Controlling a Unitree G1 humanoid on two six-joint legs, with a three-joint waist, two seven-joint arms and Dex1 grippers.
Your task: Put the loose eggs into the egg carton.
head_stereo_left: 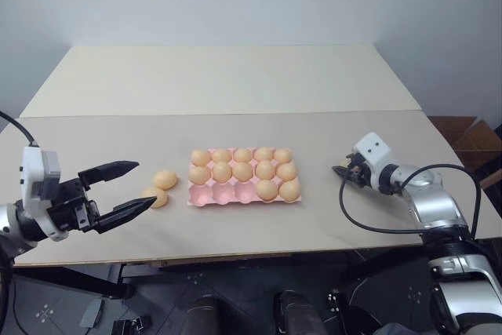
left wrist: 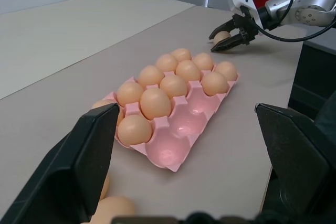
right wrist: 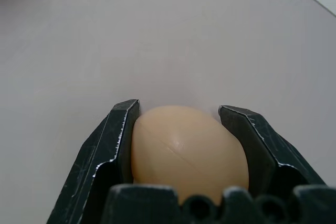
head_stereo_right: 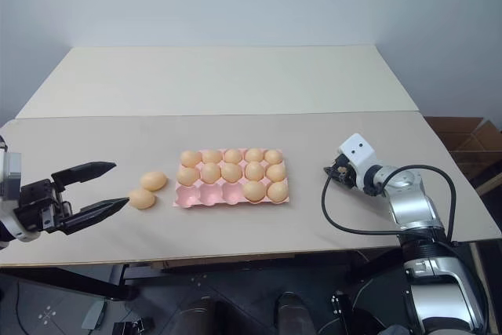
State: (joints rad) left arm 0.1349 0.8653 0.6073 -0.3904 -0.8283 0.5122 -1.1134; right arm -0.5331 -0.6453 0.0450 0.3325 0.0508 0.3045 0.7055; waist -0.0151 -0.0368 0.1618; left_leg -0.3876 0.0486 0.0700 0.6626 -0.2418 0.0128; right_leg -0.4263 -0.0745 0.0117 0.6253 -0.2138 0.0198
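The pink egg carton [head_stereo_left: 227, 194] lies mid-table with several pale orange eggs [head_stereo_left: 243, 170] in its cups; three front cups on its left side are bare. Two loose eggs [head_stereo_left: 165, 180] [head_stereo_left: 156, 197] lie on the table just left of it. My left gripper [head_stereo_left: 146, 183] hovers open right beside those two, fingers spread and holding nothing. To the right of the carton, my right gripper [head_stereo_left: 343, 169] is low at the table, shut on another loose egg [right wrist: 186, 148], with both fingers [right wrist: 118, 135] pressed against its sides.
The table is two tan panels with a seam [head_stereo_left: 235, 112] across the middle. Its front edge [head_stereo_left: 235, 255] runs close below the carton. A cardboard box [head_stereo_left: 471, 135] stands off the table's right side. A black cable [head_stereo_left: 369, 221] loops from my right arm.
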